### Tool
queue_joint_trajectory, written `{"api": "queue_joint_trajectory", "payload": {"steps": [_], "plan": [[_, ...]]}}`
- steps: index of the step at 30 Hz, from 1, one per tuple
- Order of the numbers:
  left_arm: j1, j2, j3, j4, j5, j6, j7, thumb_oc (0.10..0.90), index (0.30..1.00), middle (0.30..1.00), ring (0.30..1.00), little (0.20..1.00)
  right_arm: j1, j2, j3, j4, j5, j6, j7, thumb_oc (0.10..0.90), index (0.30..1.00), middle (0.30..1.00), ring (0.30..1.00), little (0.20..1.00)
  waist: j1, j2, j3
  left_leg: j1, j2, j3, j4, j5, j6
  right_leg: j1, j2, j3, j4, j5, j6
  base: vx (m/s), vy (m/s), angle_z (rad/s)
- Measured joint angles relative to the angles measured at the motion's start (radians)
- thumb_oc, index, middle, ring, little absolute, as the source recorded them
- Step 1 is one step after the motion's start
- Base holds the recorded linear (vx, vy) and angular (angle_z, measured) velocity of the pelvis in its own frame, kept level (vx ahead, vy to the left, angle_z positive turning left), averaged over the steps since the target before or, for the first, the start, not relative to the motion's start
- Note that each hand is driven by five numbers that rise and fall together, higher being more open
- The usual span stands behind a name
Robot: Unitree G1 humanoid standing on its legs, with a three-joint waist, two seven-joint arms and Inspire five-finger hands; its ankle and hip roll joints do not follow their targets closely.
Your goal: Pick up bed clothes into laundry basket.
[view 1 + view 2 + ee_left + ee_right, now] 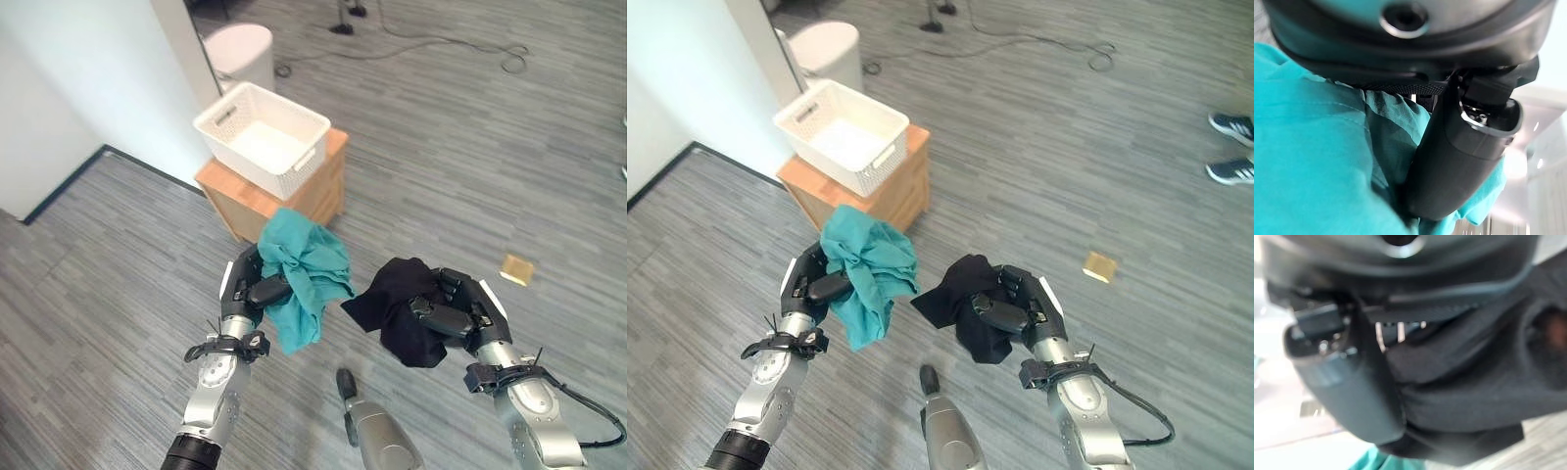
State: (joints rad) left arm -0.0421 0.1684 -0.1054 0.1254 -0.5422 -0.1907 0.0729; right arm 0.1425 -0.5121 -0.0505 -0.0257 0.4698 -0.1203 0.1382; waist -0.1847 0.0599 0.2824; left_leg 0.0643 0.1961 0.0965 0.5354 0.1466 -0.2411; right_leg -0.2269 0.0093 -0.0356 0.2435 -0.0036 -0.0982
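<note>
Got my left robot hand [251, 290] clamped on a crumpled teal cloth [306, 269] and right robot hand [453, 311] on a bunched black garment [397, 305], both held short of the empty white plastic laundry basket [261, 137], ready to drop in.

head eyes look down; wrist views sit close.
</note>
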Motion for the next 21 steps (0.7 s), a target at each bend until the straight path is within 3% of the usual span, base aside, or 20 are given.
{"api": "queue_joint_trajectory", "payload": {"steps": [1, 2, 3, 4, 7, 8, 9, 10, 11, 12, 13, 14, 15, 16, 17, 18, 19, 20, 21], "plan": [[0.008, 0.003, 0.019, -0.017, -0.008, -0.002, 0.005, 0.4, 0.3, 0.3, 0.3, 0.3, 0.019, 0.002, -0.014, -0.007, 0.012, 0.0, 0.0, 0.4, 0.3, 0.3, 0.3, 0.3, 0.015, -0.031, 0.016, -0.071, 0.007, -0.006, 0.142, 0.121, 0.012, 0.01, -0.004, 0.012, 0.031, -0.025, -0.022, 0.12, -0.189, -0.02], [0.038, 0.0, 0.045, -0.023, -0.017, -0.011, 0.011, 0.4, 0.3, 0.3, 0.3, 0.3, 0.03, 0.005, -0.015, -0.005, 0.013, 0.004, 0.0, 0.4, 0.3, 0.3, 0.3, 0.3, 0.052, -0.055, 0.022, -0.117, 0.019, -0.016, 0.237, 0.193, -0.021, 0.044, -0.005, 0.027, 0.03, -0.043, -0.011, 0.2, -0.24, -0.23], [0.06, 0.009, 0.075, -0.021, -0.021, -0.011, 0.02, 0.4, 0.3, 0.3, 0.3, 0.3, 0.036, 0.01, -0.009, -0.004, 0.019, 0.002, -0.002, 0.4, 0.3, 0.3, 0.3, 0.3, 0.06, -0.08, 0.019, -0.152, 0.015, -0.01, 0.25, 0.148, 0.002, 0.068, -0.006, 0.036, 0.019, -0.054, -0.027, 0.2, -0.154, -0.2], [0.073, 0.03, 0.092, -0.017, -0.027, -0.01, 0.028, 0.4, 0.3, 0.3, 0.3, 0.3, 0.055, 0.014, -0.013, -0.017, 0.022, 0.0, -0.001, 0.4, 0.3, 0.3, 0.3, 0.3, 0.06, -0.1, 0.017, -0.206, 0.023, 0.059, 0.252, 0.078, 0.063, 0.106, -0.003, 0.039, -0.011, -0.058, -0.028, 0.23, -0.104, -0.04], [0.086, 0.037, 0.125, -0.015, -0.028, -0.009, 0.03, 0.4, 0.3, 0.3, 0.3, 0.3, 0.064, 0.021, -0.019, -0.022, 0.022, 0.002, -0.002, 0.4, 0.3, 0.3, 0.3, 0.3, 0.061, -0.122, 0.018, -0.266, 0.015, 0.177, 0.103, -0.008, 0.104, 0.196, 0.02, 0.061, -0.102, -0.026, -0.024, 0.24, -0.001, -0.22], [0.084, 0.042, 0.121, -0.016, -0.028, -0.009, 0.03, 0.4, 0.3, 0.3, 0.3, 0.3, 0.084, 0.056, -0.036, -0.024, 0.026, 0.001, -0.002, 0.4, 0.3, 0.3, 0.3, 0.3, 0.038, -0.111, 0.016, -0.227, 0.043, 0.268, -0.108, 0.0, 0.117, 0.227, 0.056, 0.05, -0.091, -0.04, 0.084, 0.24, 0.076, -0.32], [0.079, 0.039, 0.121, -0.016, -0.028, -0.009, 0.03, 0.4, 0.3, 0.3, 0.3, 0.3, 0.082, 0.051, -0.037, -0.026, 0.03, 0.001, -0.005, 0.4, 0.3, 0.3, 0.3, 0.3, 0.026, -0.091, 0.019, -0.225, 0.062, 0.261, -0.164, 0.03, 0.121, 0.191, 0.082, 0.058, -0.009, -0.047, 0.097, 0.16, 0.055, -0.48], [0.07, 0.033, 0.119, -0.017, -0.027, -0.01, 0.031, 0.4, 0.3, 0.3, 0.3, 0.3, 0.079, 0.023, -0.035, -0.039, 0.036, -0.001, -0.005, 0.4, 0.3, 0.3, 0.3, 0.3, 0.021, -0.038, 0.02, -0.23, 0.105, 0.223, -0.217, 0.082, 0.15, 0.098, 0.116, 0.09, 0.151, -0.114, 0.093, 0.16, 0.047, -0.71], [0.045, 0.035, 0.121, -0.012, -0.024, -0.018, 0.031, 0.4, 0.3, 0.3, 0.3, 0.3, 0.087, -0.063, -0.04, -0.087, 0.038, -0.008, -0.002, 0.4, 0.3, 0.3, 0.3, 0.3, -0.004, -0.006, -0.002, -0.226, 0.152, 0.112, -0.253, 0.111, 0.136, 0.067, 0.094, 0.132, 0.21, -0.215, -0.035, 0.16, 0.056, -0.39], [0.004, 0.032, 0.101, 0.025, -0.022, 0.001, 0.032, 0.4, 0.3, 0.3, 0.3, 0.3, 0.101, -0.063, -0.064, -0.08, 0.039, -0.005, -0.013, 0.4, 0.3, 0.3, 0.3, 0.3, -0.038, 0.004, 0.01, -0.215, 0.143, 0.058, -0.29, 0.104, 0.11, 0.098, 0.089, 0.115, 0.203, -0.22, -0.027, 0.26, 0.088, -0.19], [-0.022, 0.036, 0.086, 0.025, -0.004, 0.009, 0.029, 0.4, 0.3, 0.3, 0.3, 0.3, 0.103, -0.049, -0.063, -0.059, 0.039, 0.011, -0.025, 0.4, 0.3, 0.3, 0.3, 0.3, -0.044, -0.027, -0.003, -0.194, 0.086, 0.039, -0.339, 0.081, 0.085, 0.139, 0.057, 0.139, 0.157, -0.218, -0.02, 0.29, 0.096, 0.11], [-0.026, 0.036, 0.073, 0.003, -0.004, 0.001, 0.027, 0.4, 0.3, 0.3, 0.3, 0.3, 0.116, -0.047, -0.058, -0.06, 0.039, 0.012, -0.023, 0.4, 0.3, 0.3, 0.3, 0.3, -0.041, -0.045, -0.008, -0.17, 0.019, 0.017, -0.467, 0.06, 0.084, 0.186, 0.041, 0.143, 0.088, -0.195, 0.013, 0.31, 0.112, -0.11], [-0.038, 0.037, 0.062, -0.013, -0.003, -0.003, 0.027, 0.4, 0.3, 0.3, 0.3, 0.3, 0.132, -0.04, -0.051, -0.06, 0.039, 0.012, -0.017, 0.4, 0.3, 0.3, 0.3, 0.3, -0.037, -0.072, -0.01, -0.173, -0.018, 0.049, -0.527, 0.056, 0.1, 0.253, 0.024, 0.138, 0.005, -0.178, 0.012, 0.33, 0.111, 0.18], [-0.041, 0.043, 0.043, -0.012, -0.003, -0.003, 0.028, 0.4, 0.3, 0.3, 0.3, 0.3, 0.161, -0.013, -0.056, -0.06, 0.039, 0.012, -0.015, 0.4, 0.3, 0.3, 0.3, 0.3, -0.031, -0.091, -0.024, -0.191, -0.022, 0.144, -0.586, 0.052, 0.107, 0.335, 0.025, 0.117, -0.097, -0.162, 0.021, 0.42, 0.135, 0.28], [-0.04, 0.049, 0.037, -0.009, -0.002, -0.003, 0.028, 0.4, 0.3, 0.3, 0.3, 0.3, 0.172, -0.001, -0.056, -0.059, 0.039, 0.012, -0.015, 0.4, 0.3, 0.3, 0.3, 0.3, -0.018, -0.098, -0.035, -0.207, -0.02, 0.179, -0.618, 0.051, 0.109, 0.37, 0.03, 0.113, -0.138, -0.161, 0.02, 0.4, 0.142, 0.02], [-0.02, 0.068, 0.038, -0.007, -0.002, -0.003, 0.033, 0.4, 0.3, 0.3, 0.3, 0.3, 0.161, 0.021, -0.052, -0.052, 0.039, 0.011, -0.013, 0.4, 0.3, 0.3, 0.3, 0.3, 0.012, -0.105, -0.051, -0.234, -0.05, 0.133, -0.615, 0.038, 0.13, 0.43, 0.032, 0.155, -0.196, -0.161, 0.02, 0.42, 0.187, -0.51], [0.012, 0.081, 0.04, -0.003, -0.002, -0.002, 0.049, 0.4, 0.3, 0.3, 0.3, 0.3, 0.141, 0.035, -0.053, -0.035, 0.039, 0.006, -0.01, 0.4, 0.3, 0.3, 0.3, 0.3, 0.023, -0.104, -0.059, -0.228, -0.123, 0.108, -0.613, 0.027, 0.186, 0.494, 0.005, 0.182, -0.243, -0.17, 0.035, 0.37, 0.273, -0.71], [0.043, 0.076, 0.039, 0.0, -0.003, -0.002, 0.049, 0.4, 0.3, 0.3, 0.3, 0.3, 0.147, 0.036, -0.058, -0.022, 0.039, 0.004, -0.01, 0.4, 0.3, 0.3, 0.3, 0.3, 0.021, -0.074, -0.078, -0.214, -0.169, 0.13, -0.61, 0.031, 0.276, 0.527, 0.003, 0.193, -0.247, -0.189, 0.068, 0.42, 0.362, -0.6], [0.065, 0.076, 0.04, -0.001, -0.003, -0.002, 0.049, 0.4, 0.3, 0.3, 0.3, 0.3, 0.16, 0.036, -0.057, -0.022, 0.038, 0.003, -0.009, 0.4, 0.3, 0.3, 0.3, 0.3, 0.018, -0.052, -0.092, -0.19, -0.181, 0.146, -0.624, 0.063, 0.331, 0.545, 0.007, 0.209, -0.246, -0.208, 0.099, 0.33, 0.328, -0.7]]}}
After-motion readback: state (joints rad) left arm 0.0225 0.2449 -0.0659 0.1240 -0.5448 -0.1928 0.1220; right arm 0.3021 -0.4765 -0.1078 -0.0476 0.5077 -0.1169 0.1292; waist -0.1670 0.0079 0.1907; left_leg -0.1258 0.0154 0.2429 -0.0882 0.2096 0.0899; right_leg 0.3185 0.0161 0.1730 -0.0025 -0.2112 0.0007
